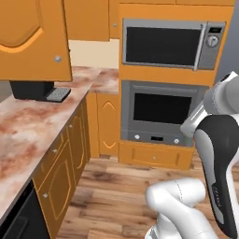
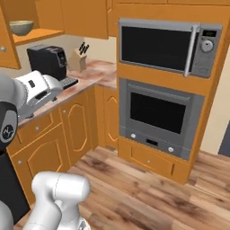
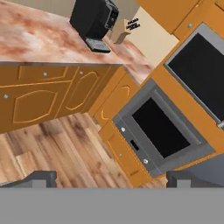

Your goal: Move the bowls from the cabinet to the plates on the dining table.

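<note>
One olive-bronze bowl (image 2: pixel 21 27) sits on the orange shelf of the open wall cabinet (image 2: pixel 38 32) at the upper left of the right base view. The cabinet's arched-panel door (image 1: pixel 32 37) stands swung open over the counter. The second bowl, the plates and the dining table are out of view. My gripper (image 3: pixel 112 179) is open, its dark fingertips (image 3: pixel 39 178) far apart with nothing between them. It hangs above the wooden floor and looks toward the counter corner and the oven, well below the shelf.
A pink marbled counter (image 1: pixel 28 130) with orange doors runs along the left. It carries a black coffee machine (image 2: pixel 47 60) and a knife block (image 2: pixel 81 56). A microwave (image 1: pixel 170 44) and a built-in oven (image 1: pixel 161 114) fill the tall unit ahead. Wooden floor (image 2: pixel 148 193) lies between.
</note>
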You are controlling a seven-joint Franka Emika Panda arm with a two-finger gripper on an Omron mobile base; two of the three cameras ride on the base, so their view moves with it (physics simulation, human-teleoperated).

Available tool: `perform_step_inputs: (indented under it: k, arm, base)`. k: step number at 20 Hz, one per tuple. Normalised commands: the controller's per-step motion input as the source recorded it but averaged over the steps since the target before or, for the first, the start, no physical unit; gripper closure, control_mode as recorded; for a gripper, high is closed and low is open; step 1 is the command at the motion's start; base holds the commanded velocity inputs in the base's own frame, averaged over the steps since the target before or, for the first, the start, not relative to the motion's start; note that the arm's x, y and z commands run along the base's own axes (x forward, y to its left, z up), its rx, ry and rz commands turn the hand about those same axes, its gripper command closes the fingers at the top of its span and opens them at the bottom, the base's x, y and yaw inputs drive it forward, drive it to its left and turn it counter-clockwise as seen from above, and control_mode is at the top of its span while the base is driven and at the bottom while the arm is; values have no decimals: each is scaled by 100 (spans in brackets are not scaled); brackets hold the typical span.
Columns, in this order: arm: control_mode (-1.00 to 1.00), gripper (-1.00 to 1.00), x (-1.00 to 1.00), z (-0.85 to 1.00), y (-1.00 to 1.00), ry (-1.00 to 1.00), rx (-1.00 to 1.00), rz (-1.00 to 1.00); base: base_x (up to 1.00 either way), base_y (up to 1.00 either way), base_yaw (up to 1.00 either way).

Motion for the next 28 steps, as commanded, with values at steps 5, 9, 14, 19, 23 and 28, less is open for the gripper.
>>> perform_step_inputs:
  k: [5, 9, 14, 19, 23, 28]
  arm:
    - [100, -100, 0, 0, 0, 0, 0, 0]
    - [100, -100, 0, 0, 0, 0, 0, 0]
    - [100, -100, 0, 0, 0, 0, 0, 0]
    - [100, -100, 0, 0, 0, 0, 0, 0]
    - [100, -100, 0, 0, 0, 0, 0, 0]
    - [100, -100, 0, 0, 0, 0, 0, 0]
  base:
    - [55, -3, 30]
    - [53, -13, 31]
    - [51, -23, 32]
    - [49, -27, 33]
    - [48, -31, 34]
    - [51, -21, 36]
